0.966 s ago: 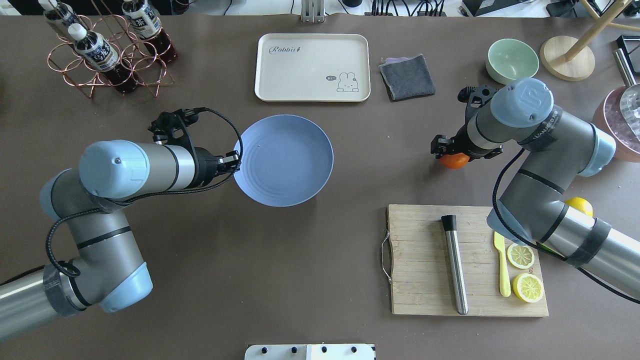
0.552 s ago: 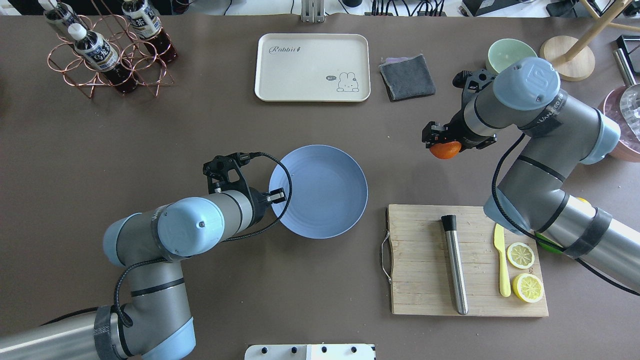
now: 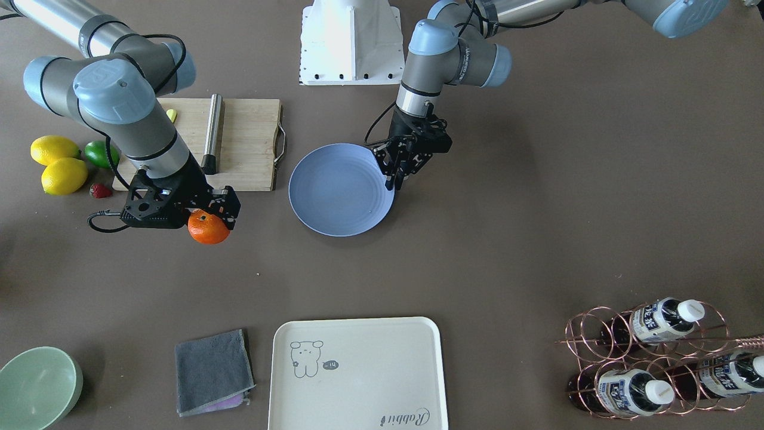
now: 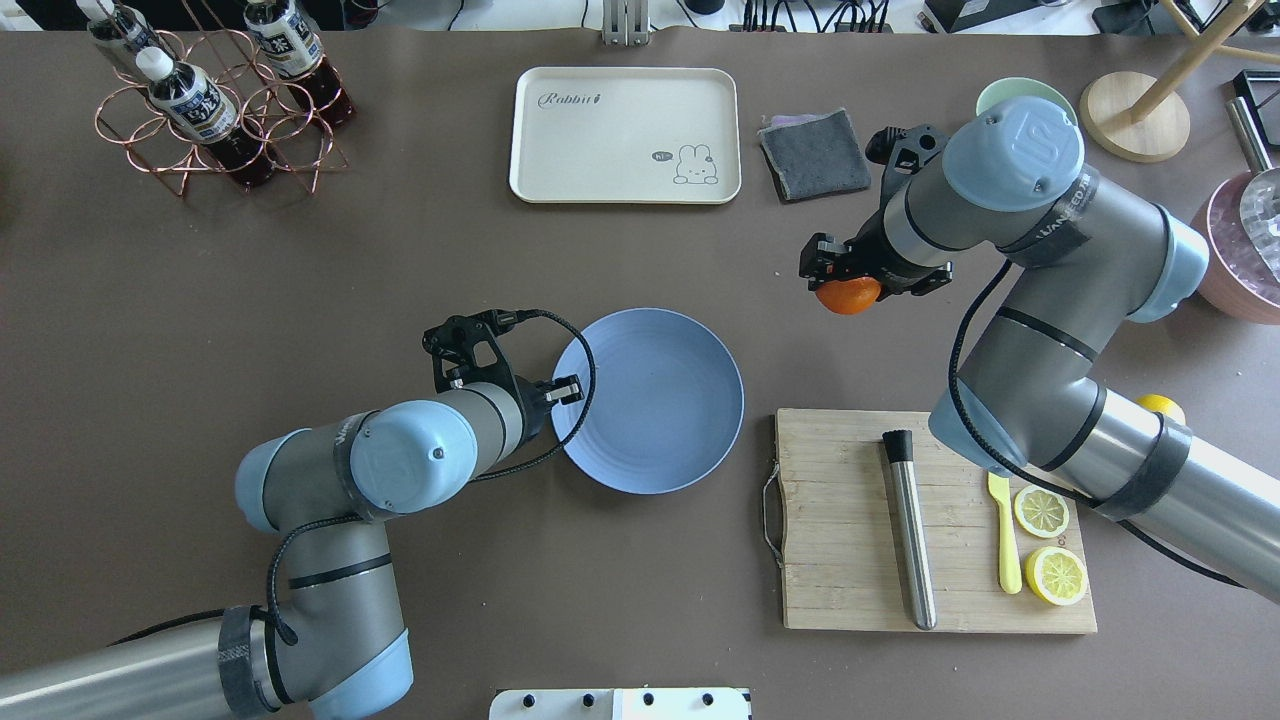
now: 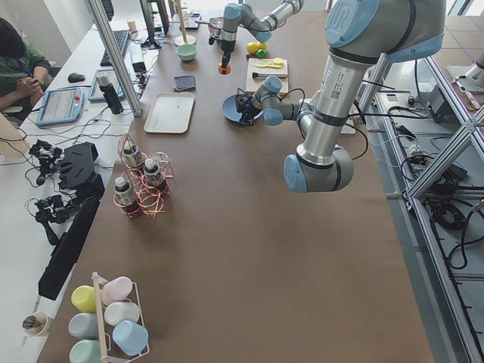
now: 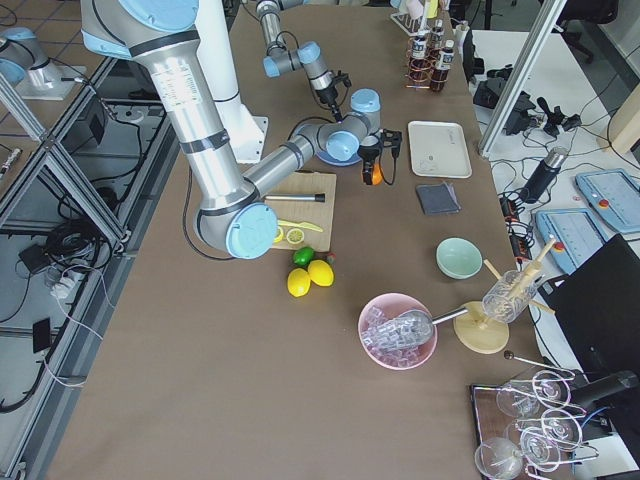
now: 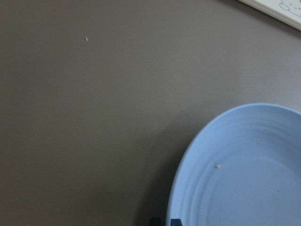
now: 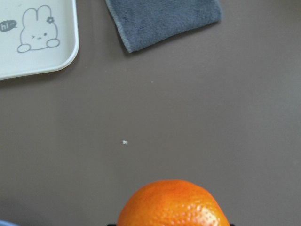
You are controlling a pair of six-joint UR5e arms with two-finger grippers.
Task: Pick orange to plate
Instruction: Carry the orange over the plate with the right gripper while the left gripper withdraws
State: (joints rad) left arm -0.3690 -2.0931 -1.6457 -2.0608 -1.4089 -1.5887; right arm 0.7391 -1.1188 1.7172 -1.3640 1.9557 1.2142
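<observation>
The orange (image 4: pixel 848 296) hangs above the bare table with my right gripper (image 4: pixel 845 283) shut on it; it lies to the right of and beyond the plate. It fills the bottom of the right wrist view as the orange (image 8: pixel 174 205), and shows again as the orange (image 3: pixel 209 227) under the right gripper (image 3: pixel 209 216). The blue plate (image 4: pixel 660 400) lies flat at mid-table. My left gripper (image 4: pixel 566 390) is opening at its left rim. The same plate (image 3: pixel 334 191) appears in the front view, and its rim (image 7: pixel 188 165) shows in the left wrist view.
A wooden cutting board (image 4: pixel 850 520) with a metal rod (image 4: pixel 910 530), a yellow knife and lemon slices lies right of the plate. A cream tray (image 4: pixel 625 135), a grey cloth (image 4: pixel 815 152) and a bottle rack (image 4: pixel 210 100) stand at the back. Lemons and a lime (image 3: pixel 101 153) lie beside the board.
My left gripper has dragged the plate to the right and nearer the robot. My right gripper has carried the orange to the left, toward the plate.
</observation>
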